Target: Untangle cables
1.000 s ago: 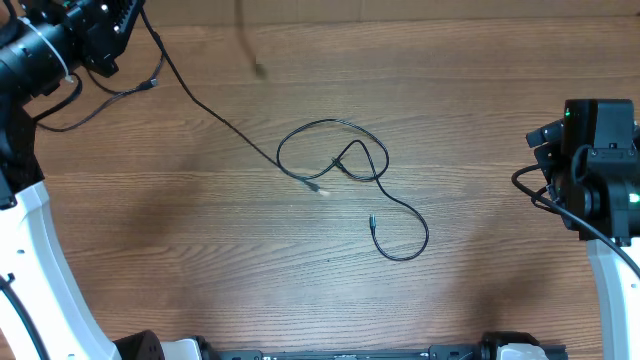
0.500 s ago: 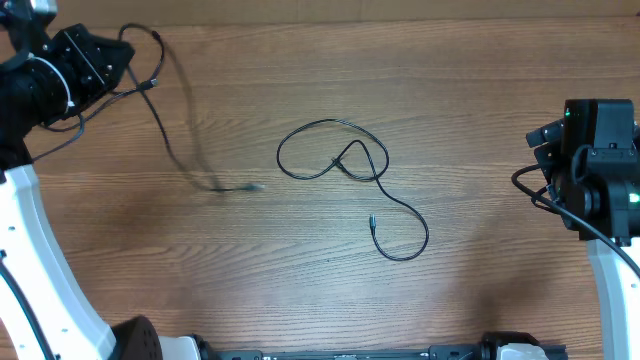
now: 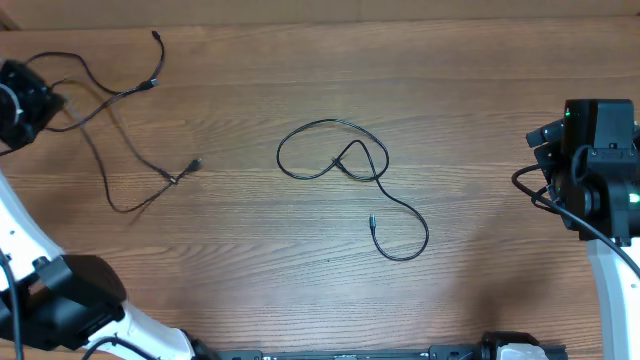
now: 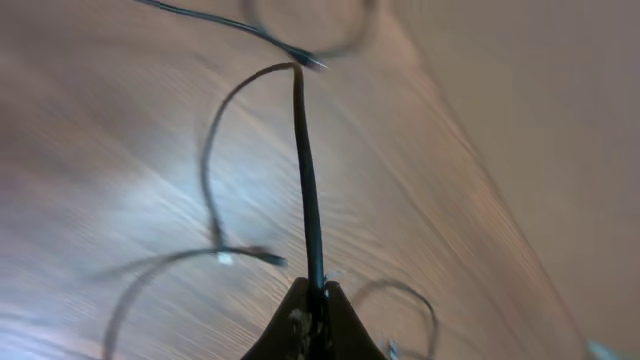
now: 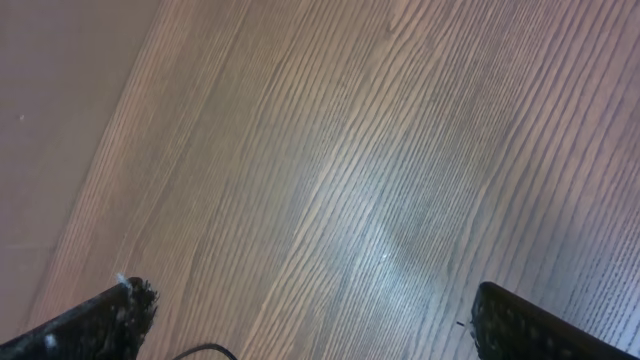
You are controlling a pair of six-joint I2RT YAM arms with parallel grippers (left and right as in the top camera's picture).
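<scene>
At the far left edge the left gripper point(image 4: 318, 292) was clamped shut on a black cable point(image 4: 305, 170), with loose strands point(image 3: 170, 179) trailing across the table point(image 3: 480, 90) just beside it. A second cable point(image 3: 345, 160) lay looped in the middle, well apart from both arms. At the right the right gripper point(image 5: 312, 310) hung wide open above the wood

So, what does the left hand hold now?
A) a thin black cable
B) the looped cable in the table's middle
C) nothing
A: the left wrist view shows the shut left hand pinching a thin black cable; the looped cable lies free.
</scene>
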